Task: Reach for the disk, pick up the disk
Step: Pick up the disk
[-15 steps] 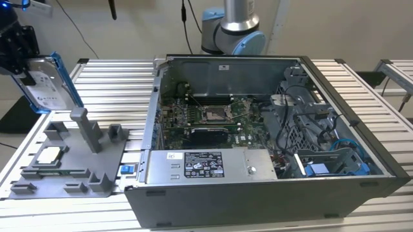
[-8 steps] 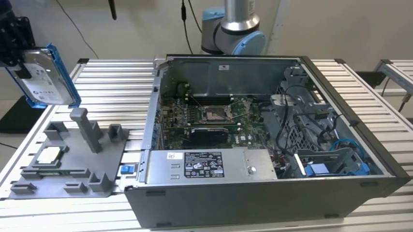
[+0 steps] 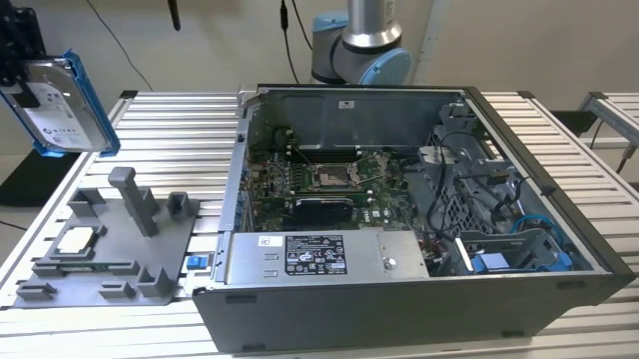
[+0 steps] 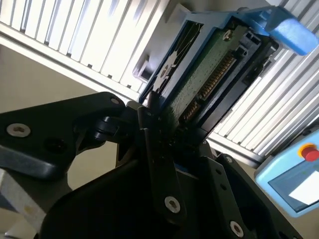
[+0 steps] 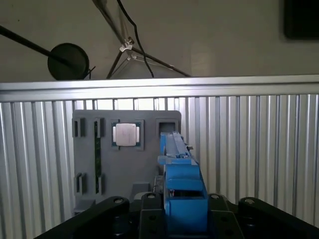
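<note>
The disk (image 3: 58, 105) is a silver-grey drive with a white label and a blue bracket. It hangs in the air above the table's far corner at the exterior view's left, tilted on edge. My black gripper (image 3: 20, 78) is shut on its upper end. In the second wrist view the disk (image 4: 209, 69) shows its green circuit board and blue frame, clamped between my black fingers (image 4: 149, 119). In the first wrist view the disk's blue edge (image 5: 180, 174) runs out from the gripper (image 5: 182, 211), high above the grey fixture.
A grey holder fixture (image 3: 110, 247) with upright posts and a small silver chip (image 3: 78, 239) lies on the slatted metal table (image 3: 179, 127). An open computer case (image 3: 399, 217) stands at the exterior view's right, the arm's base (image 3: 360, 52) behind it. A blue pendant (image 4: 294, 174) lies beside the table.
</note>
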`<state>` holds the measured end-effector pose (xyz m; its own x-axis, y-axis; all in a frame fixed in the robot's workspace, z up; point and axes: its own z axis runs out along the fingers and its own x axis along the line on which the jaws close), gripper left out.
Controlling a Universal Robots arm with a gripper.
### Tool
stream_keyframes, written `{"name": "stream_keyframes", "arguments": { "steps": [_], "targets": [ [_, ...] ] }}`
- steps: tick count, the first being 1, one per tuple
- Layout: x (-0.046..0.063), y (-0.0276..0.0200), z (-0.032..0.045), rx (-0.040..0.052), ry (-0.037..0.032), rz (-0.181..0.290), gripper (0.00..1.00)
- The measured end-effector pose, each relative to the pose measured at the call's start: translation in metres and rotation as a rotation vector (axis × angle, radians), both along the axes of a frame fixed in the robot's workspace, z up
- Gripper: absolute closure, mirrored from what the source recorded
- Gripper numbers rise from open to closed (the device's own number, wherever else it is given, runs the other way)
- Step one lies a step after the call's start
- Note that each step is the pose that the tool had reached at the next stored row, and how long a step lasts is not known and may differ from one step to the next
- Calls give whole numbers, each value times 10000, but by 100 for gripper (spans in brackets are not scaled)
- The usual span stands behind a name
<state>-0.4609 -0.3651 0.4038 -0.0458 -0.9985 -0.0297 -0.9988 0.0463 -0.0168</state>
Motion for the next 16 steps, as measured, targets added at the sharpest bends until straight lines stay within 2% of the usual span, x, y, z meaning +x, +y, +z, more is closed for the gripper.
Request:
{"name": "stream_keyframes", "arguments": {
  "steps": [12, 16],
  "targets": [
    [-2, 0, 358, 0, -1, 24, 100],
    [-5, 0, 441, 0, -4, 59, 100]
  ]
}}
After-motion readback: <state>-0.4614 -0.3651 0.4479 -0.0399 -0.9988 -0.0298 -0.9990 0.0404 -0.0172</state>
